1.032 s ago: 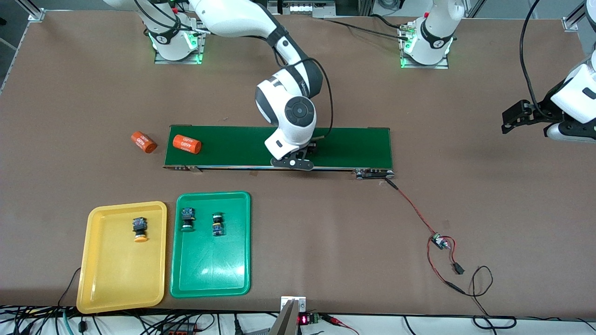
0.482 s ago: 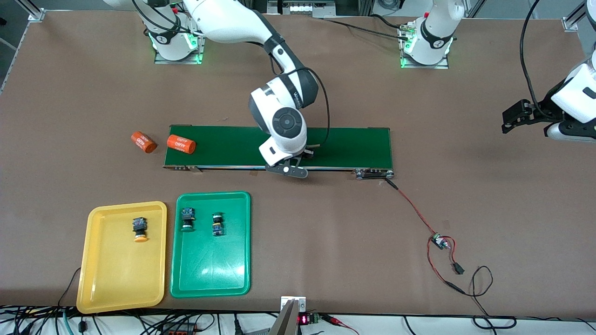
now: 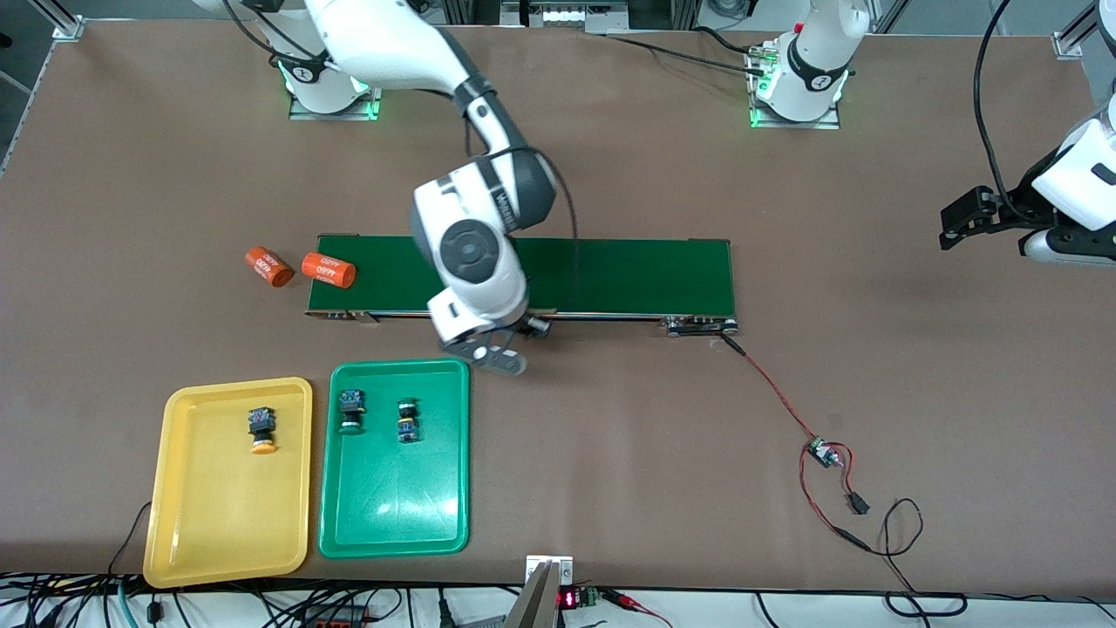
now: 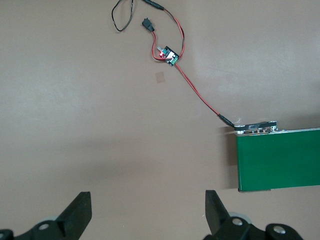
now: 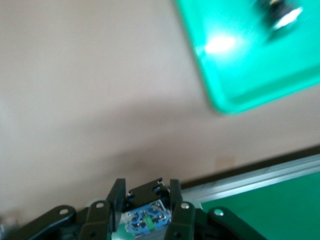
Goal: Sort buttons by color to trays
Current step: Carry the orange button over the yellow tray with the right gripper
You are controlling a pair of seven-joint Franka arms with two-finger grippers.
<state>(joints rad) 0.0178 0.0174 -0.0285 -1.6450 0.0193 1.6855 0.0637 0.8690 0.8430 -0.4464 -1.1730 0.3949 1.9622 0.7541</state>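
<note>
Right wrist view: right gripper (image 5: 146,210) pinching a button (image 5: 146,218) to carry to the trays (image 3: 397,523); left gripper (image 4: 147,212) waiting, fingers wide apart.

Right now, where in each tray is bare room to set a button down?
Yellow tray: one yellow-capped button near the conveyor-side end; the rest is bare. Green tray: two buttons crowd the conveyor-side end; the half nearer the front camera is bare.

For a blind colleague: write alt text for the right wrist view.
The right gripper has its fingers shut on a button, blue-bodied end showing. It hangs over brown table between the conveyor belt and the green tray, where another button lies.
</note>
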